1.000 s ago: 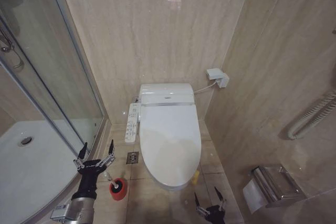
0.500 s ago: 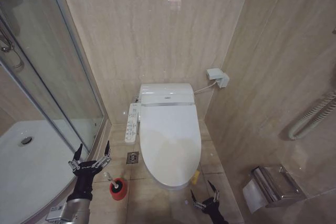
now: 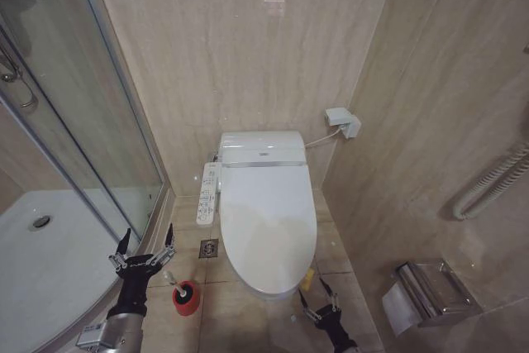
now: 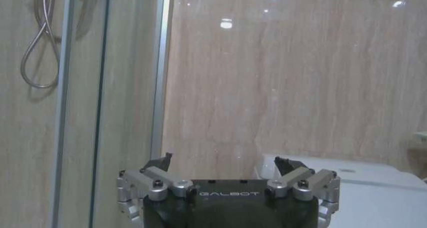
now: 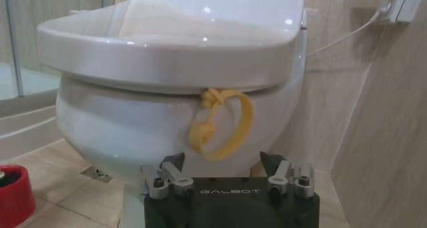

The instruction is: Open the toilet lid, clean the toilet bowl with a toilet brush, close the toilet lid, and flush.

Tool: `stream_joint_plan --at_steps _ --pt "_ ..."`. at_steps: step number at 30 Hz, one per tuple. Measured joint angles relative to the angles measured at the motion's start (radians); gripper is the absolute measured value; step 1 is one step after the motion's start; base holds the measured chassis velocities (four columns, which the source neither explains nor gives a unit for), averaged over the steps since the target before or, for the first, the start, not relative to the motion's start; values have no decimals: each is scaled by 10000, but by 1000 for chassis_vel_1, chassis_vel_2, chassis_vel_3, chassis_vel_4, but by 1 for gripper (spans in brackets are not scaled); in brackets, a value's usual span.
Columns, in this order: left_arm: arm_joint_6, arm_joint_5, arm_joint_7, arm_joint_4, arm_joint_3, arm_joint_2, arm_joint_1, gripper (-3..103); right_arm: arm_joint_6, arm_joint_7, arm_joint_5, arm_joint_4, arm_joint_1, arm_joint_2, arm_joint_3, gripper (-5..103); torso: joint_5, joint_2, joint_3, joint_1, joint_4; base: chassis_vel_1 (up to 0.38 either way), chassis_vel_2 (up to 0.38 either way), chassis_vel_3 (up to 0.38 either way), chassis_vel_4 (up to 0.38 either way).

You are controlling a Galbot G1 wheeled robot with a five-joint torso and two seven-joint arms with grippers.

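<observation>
The toilet lid (image 3: 269,221) lies shut and flat on the toilet bowl (image 5: 127,133), its long axis running from the back wall out toward the robot, rounded front end nearest the camera. A yellow loop (image 5: 223,124) hangs from the lid's front edge and droops over the bowl's front. The bowl's inside is hidden under the lid. A white button panel (image 3: 208,193) juts along the bowl's left side. On the floor left of the bowl stands a red holder (image 3: 187,298) with the toilet brush (image 3: 171,279) in it; the pale handle leans up and away to the left, and the brush head is hidden inside the holder. The left claw (image 3: 142,247) hovers just above and left of the holder, fingers spread wide, holding nothing, beside the glass shower door (image 3: 66,121). The right claw (image 3: 318,302) is low, just in front of the bowl's front end and below the yellow loop, fingers (image 5: 172,175) open and holding nothing; its arm is cut off by the head view's lower edge. A toilet paper holder (image 3: 426,293) sits on the right wall.
</observation>
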Motion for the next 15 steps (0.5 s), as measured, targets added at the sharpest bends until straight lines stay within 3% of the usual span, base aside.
stream_joint_plan --at_steps 4,5,12,13,15 --pt "0 2 0 36 -39 5 -9 100 108 -165 29 -102 57 65 -32 81 -1 0 0 0 -2 0 0 0 0" --pt "0 2 0 49 -43 7 -17 100 142 -219 36 -103 49 68 -34 59 0 0 0 0 0 0 0 0 0" --pt "-1 35 0 104 28 -14 -59 100 279 -373 83 1 -37 79 60 59 4 0 -1 0 8 0 0 0 0" --pt "-3 50 0 115 42 -18 -63 100 299 -401 92 33 -54 82 86 32 5 0 -1 0 8 0 0 0 0" --pt "-8 66 0 127 50 -18 -66 100 320 -431 106 83 -83 83 128 32 4 0 -1 0 7 0 0 0 0"
